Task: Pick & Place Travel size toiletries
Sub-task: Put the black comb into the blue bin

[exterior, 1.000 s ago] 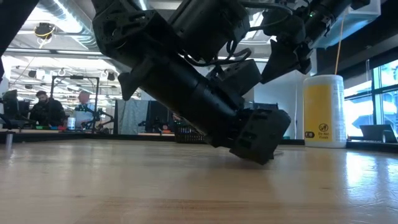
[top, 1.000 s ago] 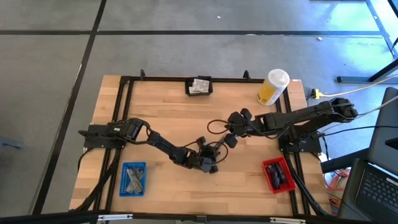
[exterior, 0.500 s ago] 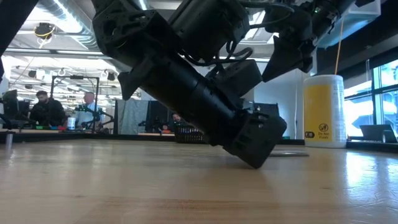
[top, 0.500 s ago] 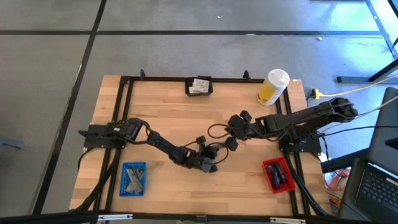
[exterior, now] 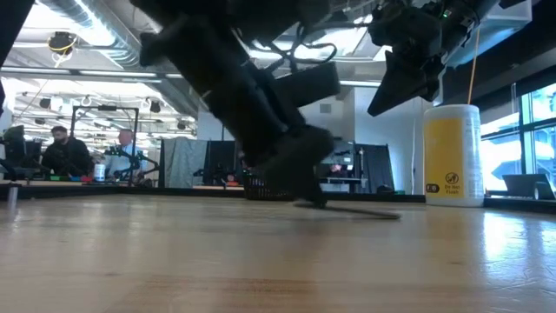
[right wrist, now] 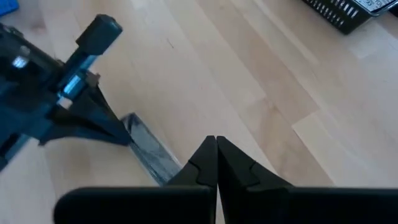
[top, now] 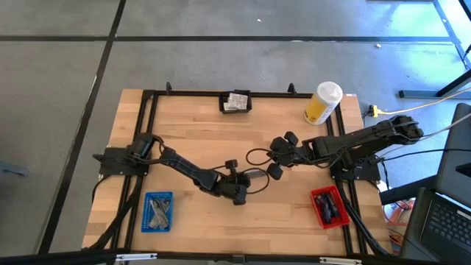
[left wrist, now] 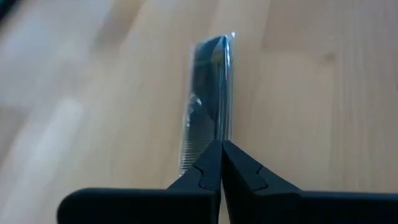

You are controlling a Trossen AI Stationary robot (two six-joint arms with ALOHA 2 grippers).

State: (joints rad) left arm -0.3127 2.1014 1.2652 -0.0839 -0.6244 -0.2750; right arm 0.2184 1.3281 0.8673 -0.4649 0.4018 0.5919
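Note:
A slim flat grey stick [left wrist: 208, 93] in a clear wrapper lies on the wooden table near its middle. It also shows in the right wrist view [right wrist: 148, 151] and as a thin strip in the low view [exterior: 356, 209]. My left gripper [left wrist: 221, 144] is shut at one end of it. My right gripper [right wrist: 216, 140] is shut and hangs above the table [exterior: 382, 100], to the right of the stick and touching nothing. Silvery foil sachets fill a black basket [top: 235, 101] at the far edge. My left gripper pinches the stick's near end [left wrist: 207, 138] between its two fingertips. The fingers [exterior: 306, 187] slant down from above and from the table's left, in line with the stick's length. The stick rests flat on the table and reaches away from the fingers toward my right gripper.
A blue tray [top: 157, 211] with grey sticks sits at the near left. A red tray [top: 328, 207] with dark tubes sits at the near right. The tall yellow container with a white cap [top: 322, 103] stands at the far right. People sit in the room beyond the table.
My left gripper has tipped up more steeply and shifted a little toward the table's left, closing. In the low view its bulky body has swung clear, so only the fingers meet the table. The stick has slid leftward along the table with it.

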